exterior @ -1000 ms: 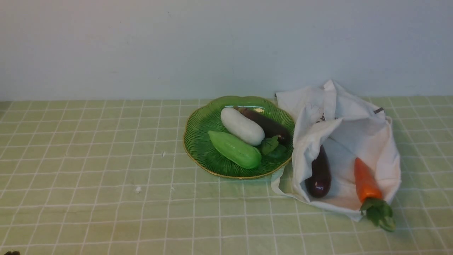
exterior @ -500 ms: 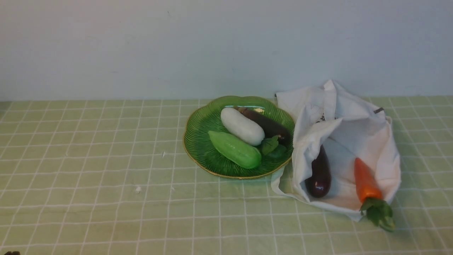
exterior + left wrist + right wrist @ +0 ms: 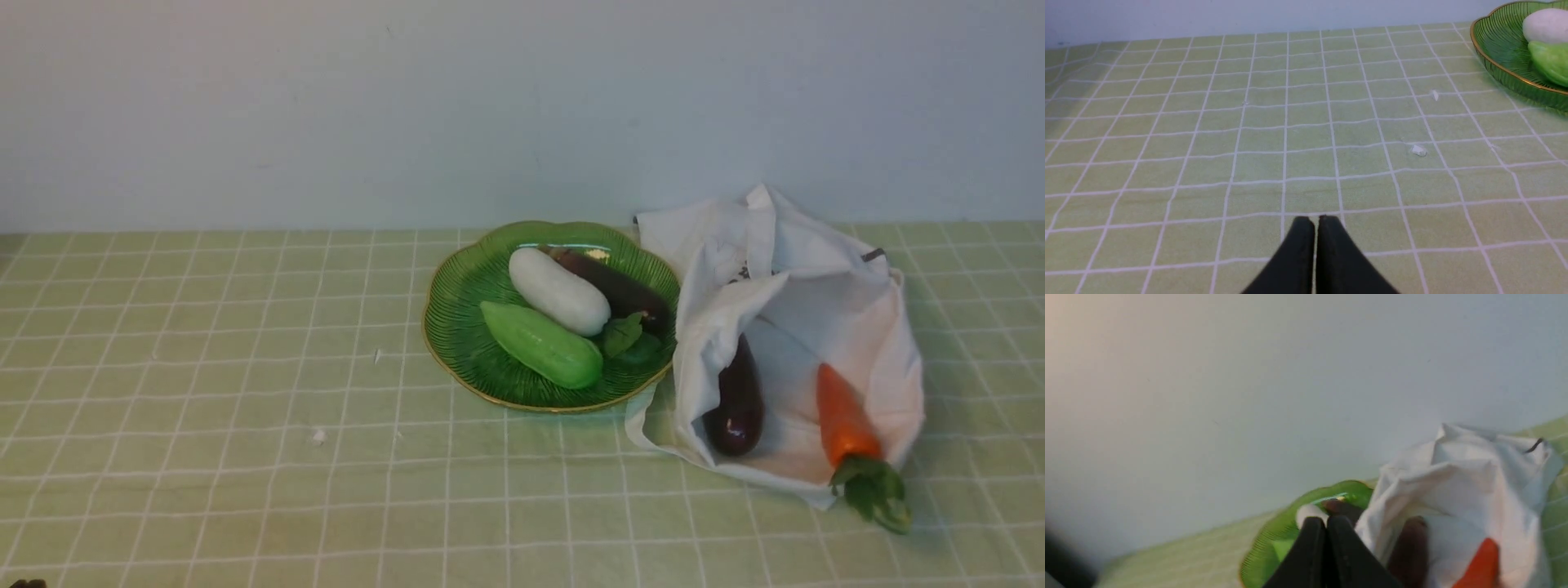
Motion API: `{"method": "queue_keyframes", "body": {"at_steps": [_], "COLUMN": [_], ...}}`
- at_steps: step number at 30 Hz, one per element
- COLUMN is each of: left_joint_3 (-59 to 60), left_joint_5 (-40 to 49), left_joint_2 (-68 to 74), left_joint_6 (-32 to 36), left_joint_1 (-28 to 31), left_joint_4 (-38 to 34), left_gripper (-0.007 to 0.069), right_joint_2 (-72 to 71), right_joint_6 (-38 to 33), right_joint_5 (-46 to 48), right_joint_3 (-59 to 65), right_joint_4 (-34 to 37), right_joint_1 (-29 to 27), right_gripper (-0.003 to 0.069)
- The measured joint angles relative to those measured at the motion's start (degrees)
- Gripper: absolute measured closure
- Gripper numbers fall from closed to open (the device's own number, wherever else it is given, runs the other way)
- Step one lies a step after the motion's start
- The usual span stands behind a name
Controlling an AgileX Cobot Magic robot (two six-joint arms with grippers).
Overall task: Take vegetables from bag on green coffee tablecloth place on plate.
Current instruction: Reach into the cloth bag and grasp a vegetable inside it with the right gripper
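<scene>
Green ribbed plate (image 3: 457,351) sits left of the white cloth bag (image 3: 816,327) on the checked tablecloth (image 3: 269,457), close enough, I judge, to keep each carry short. On it: white radish (image 3: 559,291), light green cucumber (image 3: 543,345), one dark eggplant (image 3: 620,286), with leaves (image 3: 623,335) beside them. Vegetables lie side by side, probably because the dished shape gathers them inward.

Bag slumps on its side, mouth toward me, which should help a low reach. Second eggplant (image 3: 737,408) lies inside, its far end tucked behind a fold; the cloth might snag there. Orange carrot (image 3: 845,420) rests in the mouth, leafy top (image 3: 873,490) over the hem and out on the tablecloth, so it looks the easier pick. Two left to move, as far as I can see.

Left gripper (image 3: 1316,228): fingers together, nothing held. Right gripper (image 3: 1327,528): closed, empty, aimed toward plate and bag; needs opening before any grasp.

Writing: small dark marks (image 3: 741,274) on the bag, partly lost in creases, unreadable. Dark tab (image 3: 873,255) at its edge, no legible lettering. No brand I can make out
</scene>
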Motion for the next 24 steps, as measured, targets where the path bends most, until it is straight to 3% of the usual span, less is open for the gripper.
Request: {"method": "queue_keyframes", "body": {"at_steps": [5,9,14,19,24], "left_joint_3": [0.0,0.0,0.0,0.0,0.0], "left_joint_5": [0.0,0.0,0.0,0.0,0.0], "left_joint_2": [0.0,0.0,0.0,0.0,0.0], "left_joint_6": [0.0,0.0,0.0,0.0,0.0], "left_joint_1": [0.0,0.0,0.0,0.0,0.0], "left_joint_4": [0.0,0.0,0.0,0.0,0.0], "left_gripper": [0.0629,0.0629,0.0629,0.0629,0.0629], "right_joint_2": [22.4,35.14,50.81,60.45,70.38], "right_joint_6": [3.81,3.81,0.0,-2.67,-3.63], "right_joint_5": [15.74,16.84,12.59,7.48,5.6], "right_joint_3": [-11.3,-12.45,-12.51,-14.03,-20.43], "right_joint_4": [-15.2,-14.81,-7.84,-5.14,-4.96], "right_joint_1": [0.0,0.0,0.0,0.0,0.0], "right_gripper": [0.0673,0.0673,0.0644,0.054,0.0356]}}
